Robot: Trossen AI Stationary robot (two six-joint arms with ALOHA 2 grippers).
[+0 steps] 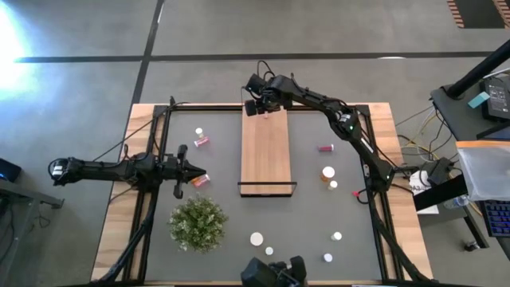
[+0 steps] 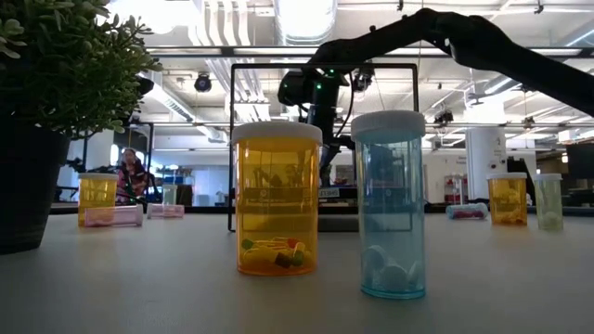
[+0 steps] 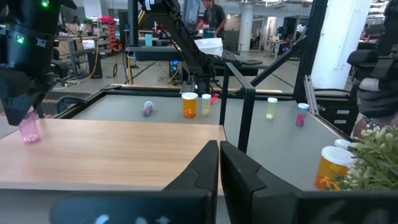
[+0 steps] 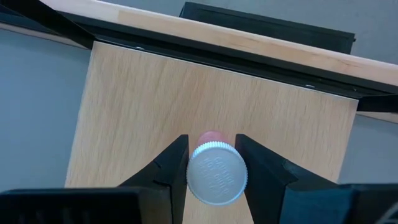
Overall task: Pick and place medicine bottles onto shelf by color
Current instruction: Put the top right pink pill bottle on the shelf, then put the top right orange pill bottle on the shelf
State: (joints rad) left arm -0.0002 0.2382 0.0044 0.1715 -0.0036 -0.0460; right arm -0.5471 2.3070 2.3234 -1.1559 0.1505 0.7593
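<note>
Wooden shelf [image 4: 155, 93], right fingers [image 4: 214, 165] gripping pink bottle [image 4: 216, 171], body mostly hidden, left fingers [image 3: 219, 171] closed.

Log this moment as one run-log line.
right gripper: shut on white-capped pink medicine bottle, upright over far end of light-brown wooden shelf | left gripper: shut, waiting beside shelf

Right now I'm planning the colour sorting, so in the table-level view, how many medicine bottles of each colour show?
Orange bottles: 3
Pink bottles, all lying down: 2
Pale clear bottles: 2
Blue bottles: 2
Total: 9
</note>
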